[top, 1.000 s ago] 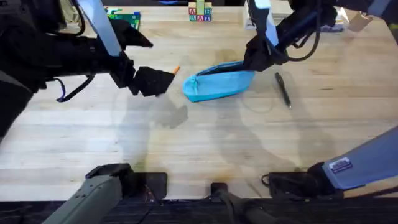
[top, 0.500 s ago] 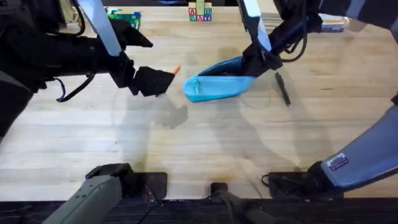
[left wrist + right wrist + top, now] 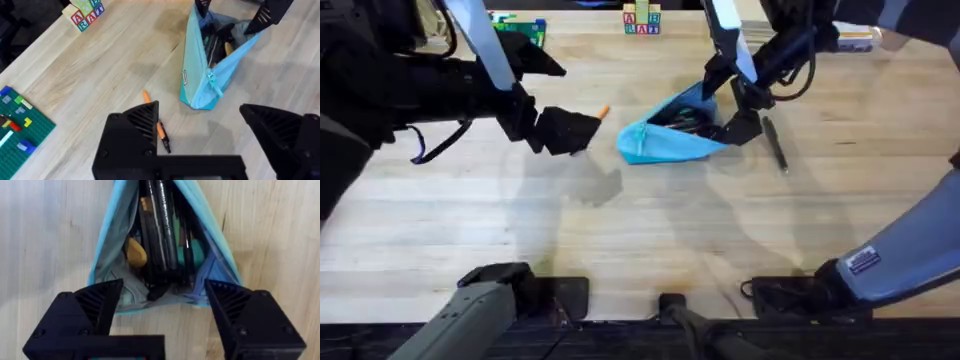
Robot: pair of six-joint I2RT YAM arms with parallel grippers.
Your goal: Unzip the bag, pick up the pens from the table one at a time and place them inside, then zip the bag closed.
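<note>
wood table (image 3: pixel 620 240): bag (image 3: pixel 670 135) now gapes wider between right gripper's (image 3: pixel 730 105) spread fingers; unzipping done, pens next.

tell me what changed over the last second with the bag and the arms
The right gripper spread its fingers apart at the bag's end, pulling its mouth wide open; a second ago the pouch lay nearly flat and closed. Dark items now show inside it. The left gripper stayed put, open near the orange pen. The black pen lies as before on the table.
</note>
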